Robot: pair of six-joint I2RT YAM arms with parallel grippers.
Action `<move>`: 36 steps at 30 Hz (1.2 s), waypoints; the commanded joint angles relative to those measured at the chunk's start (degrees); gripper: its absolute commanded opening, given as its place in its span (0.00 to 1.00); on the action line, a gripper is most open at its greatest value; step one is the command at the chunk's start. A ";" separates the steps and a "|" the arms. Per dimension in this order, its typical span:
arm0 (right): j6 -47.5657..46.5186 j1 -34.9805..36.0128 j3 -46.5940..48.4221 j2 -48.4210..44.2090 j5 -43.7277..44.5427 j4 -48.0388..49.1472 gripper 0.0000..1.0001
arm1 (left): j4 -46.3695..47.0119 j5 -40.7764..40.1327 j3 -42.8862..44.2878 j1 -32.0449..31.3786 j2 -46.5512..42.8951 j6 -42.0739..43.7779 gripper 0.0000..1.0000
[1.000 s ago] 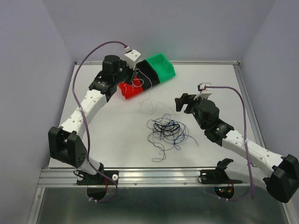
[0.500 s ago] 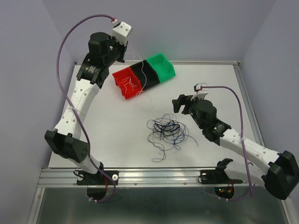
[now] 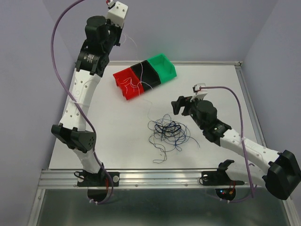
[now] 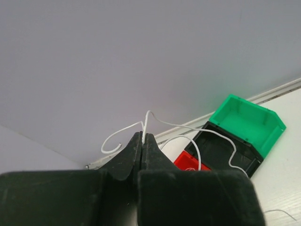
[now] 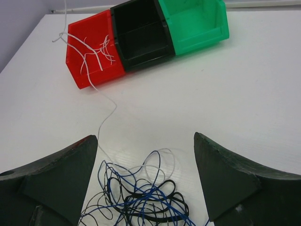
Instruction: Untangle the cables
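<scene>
Two pincers: left pincer (image 4: 142,137) tight on white cable (image 4: 145,122), right pincer (image 5: 145,138) agape near cables (image 5: 141,197).

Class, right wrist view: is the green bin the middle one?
No, the black bin sits between the red bin and green bin.

A white worktop (image 3: 117,141) carries a loose tangle of dark blue, black and white cables (image 3: 168,133) near its middle. Toward the far edge, a red bin (image 3: 128,84), a black bin (image 3: 145,75) and a green bin (image 3: 162,66) sit touching in a slanted row. One white cable (image 5: 106,120) trails across the surface from the red bin toward the tangle.
</scene>
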 commanded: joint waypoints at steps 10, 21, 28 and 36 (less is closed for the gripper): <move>-1.61 0.37 -0.01 3.35 -6.16 4.66 0.88 | 7.28 -7.89 0.48 1.82 3.05 4.13 0.00; -1.44 0.37 0.08 4.32 -6.77 4.92 0.88 | 12.37 -2.62 -9.63 5.69 5.86 3.07 0.00; -1.35 0.37 0.17 4.76 -7.22 5.10 0.88 | 15.37 -0.43 -14.82 6.39 9.99 2.54 0.00; -1.26 0.37 0.17 4.85 -7.21 5.10 0.88 | 15.54 1.95 -18.51 6.75 12.63 0.44 0.00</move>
